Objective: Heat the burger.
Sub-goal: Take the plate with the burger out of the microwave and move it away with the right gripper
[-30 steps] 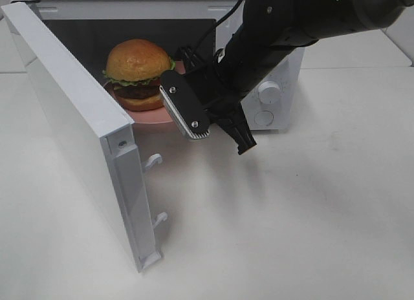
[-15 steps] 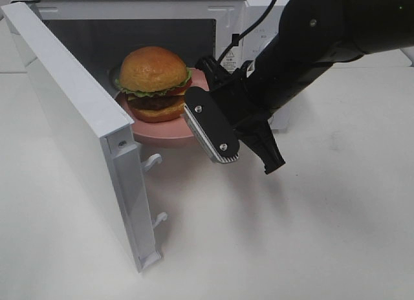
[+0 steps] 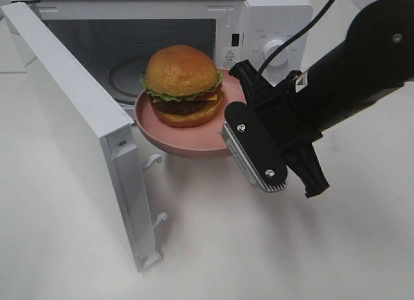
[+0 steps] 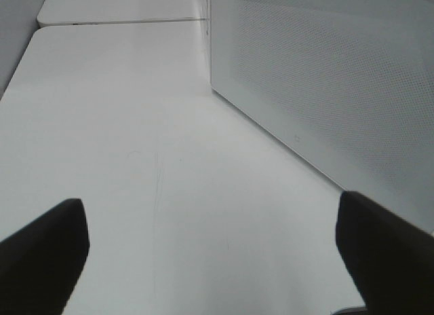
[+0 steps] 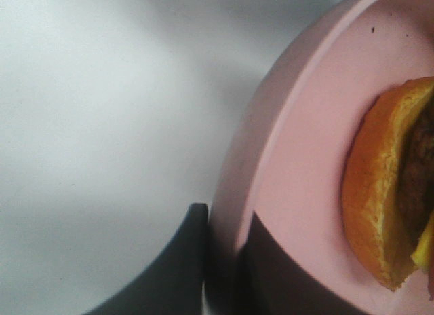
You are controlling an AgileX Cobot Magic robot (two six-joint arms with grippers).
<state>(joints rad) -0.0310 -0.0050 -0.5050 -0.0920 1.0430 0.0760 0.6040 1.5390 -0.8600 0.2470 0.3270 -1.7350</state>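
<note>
Microwave unmoved on the surface, door swung wide; since a second ago the plate has come out of the cavity and now hangs in front of the opening, above the surface, with the right arm drawn back from the microwave. Right gripper: jaws narrow, pinching the plate rim, one finger over, one under; the exterior view hides the contact behind the arm. The burger sits on the plate, just outside the microwave mouth; cavity holds only its turntable. Left gripper: jaws wide, holding nothing, only fingertips in frame, low beside the microwave door.
</note>
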